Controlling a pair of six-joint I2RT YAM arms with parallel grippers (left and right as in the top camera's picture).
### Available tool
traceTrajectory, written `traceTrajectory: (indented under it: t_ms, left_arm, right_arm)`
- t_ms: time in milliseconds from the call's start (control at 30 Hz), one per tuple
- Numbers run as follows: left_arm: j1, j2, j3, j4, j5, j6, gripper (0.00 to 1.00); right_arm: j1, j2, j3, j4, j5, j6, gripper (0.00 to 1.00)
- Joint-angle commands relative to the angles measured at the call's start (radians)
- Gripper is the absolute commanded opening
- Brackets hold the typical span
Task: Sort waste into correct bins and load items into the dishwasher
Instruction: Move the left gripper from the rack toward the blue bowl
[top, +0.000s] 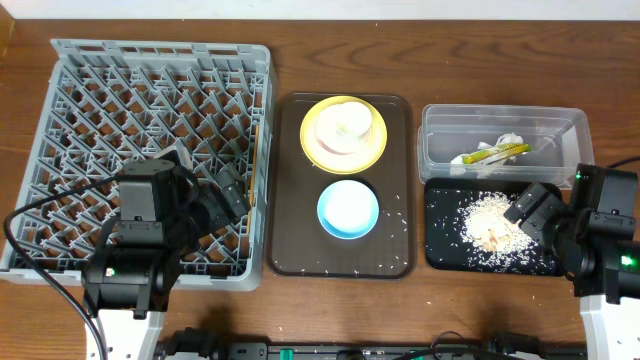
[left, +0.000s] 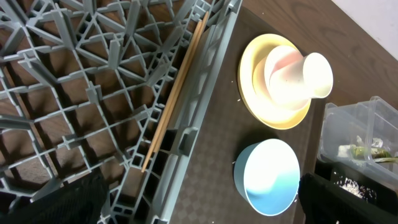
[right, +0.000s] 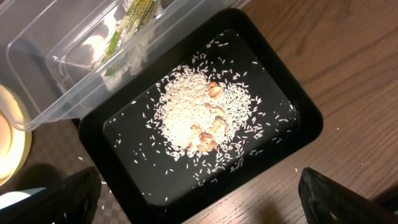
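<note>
The grey dishwasher rack (top: 160, 150) fills the left of the table, with the chopsticks (top: 256, 150) lying along its right wall, the same chopsticks (left: 177, 93) showing in the left wrist view. My left gripper (top: 225, 195) hangs open over the rack's front right part, holding nothing. The yellow plate (top: 343, 150) carries the white cup (top: 350, 122), and the blue bowl (top: 348, 208) sits in front of it. The clear tub (top: 500, 140) holds the snack wrapper (top: 490, 154) and white paper (top: 510, 141). My right gripper (top: 535, 210) is open and empty above the black tray (top: 440, 250), which holds rice (right: 193, 112) and food bits (right: 211, 124).
Plate and bowl stand on a dark brown serving tray (top: 290, 240), which has stray rice grains (top: 395, 215) scattered over it. The tub sits behind the black tray at the right, close to the table's right edge. Cables (top: 40, 260) trail by the left arm's base.
</note>
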Motion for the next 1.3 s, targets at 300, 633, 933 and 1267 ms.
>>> traceTrajectory:
  t_ms: [300,633,933,1267]
  left_arm:
    - [0.003,-0.001,0.013,0.022,-0.103,-0.006,0.99]
    - [0.0,0.006,0.009,0.034,0.09,0.008,1.0]
    - [-0.251,0.045,0.008,0.041,0.276,0.095,0.36]
    - [-0.628,0.398,0.234,0.089,0.168,0.037,0.28]
  right_arm:
    - [-0.009,0.003,0.008,-0.002,0.0,0.001,0.99]
    - [-0.009,0.003,0.008,-0.002,0.0,0.001,0.99]
    - [-0.009,0.003,0.008,-0.002,0.0,0.001,0.99]
    - [-0.009,0.003,0.008,-0.002,0.0,0.001,0.99]
